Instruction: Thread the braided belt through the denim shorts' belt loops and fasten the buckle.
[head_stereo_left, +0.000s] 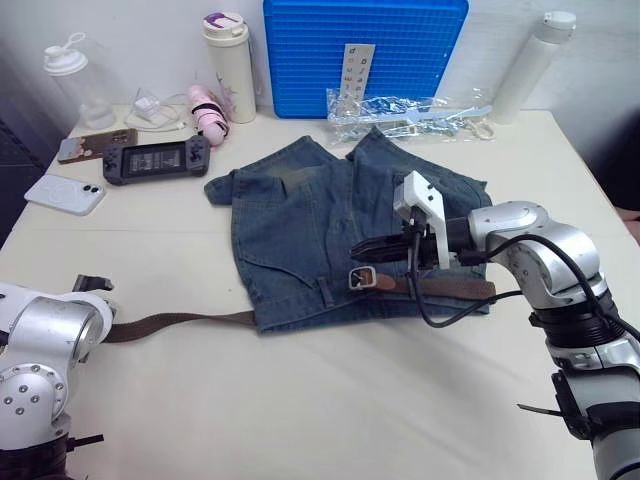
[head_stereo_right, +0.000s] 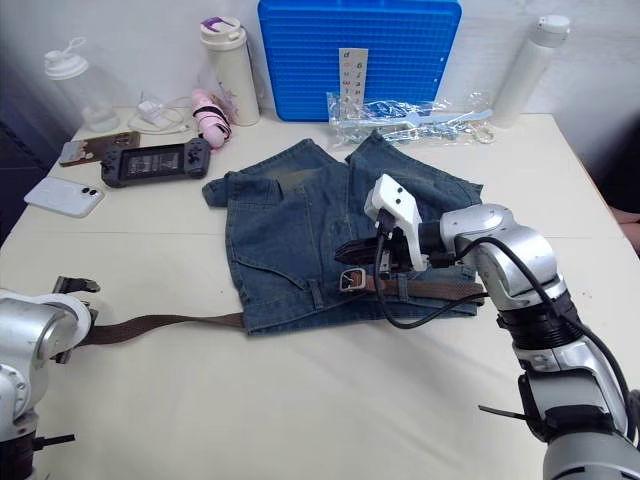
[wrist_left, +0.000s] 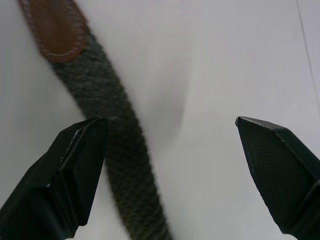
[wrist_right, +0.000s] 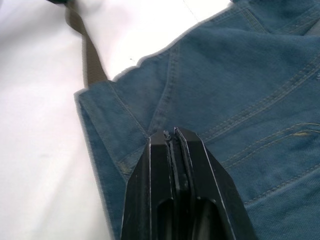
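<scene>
Faded blue denim shorts (head_stereo_left: 340, 235) mid-counter; dark brown braided belt (head_stereo_left: 180, 324) through waistband, silver buckle (head_stereo_left: 361, 278) unfastened. Left gripper (wrist_left: 170, 150) wide over belt tip; right gripper (wrist_right: 175, 145) closed, empty. Next: bring tip to buckle.

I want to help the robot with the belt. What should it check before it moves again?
1. Left gripper open: ok.
2. Braided belt between its fingers: not ok, it lies beside one finger.
3. Right gripper shut, over the denim shorts: ok; holding anything: cannot tell.
4. Buckle fastened: not ok, the leather tip lies out on the table.
5. Belt through every loop: cannot tell.
</scene>
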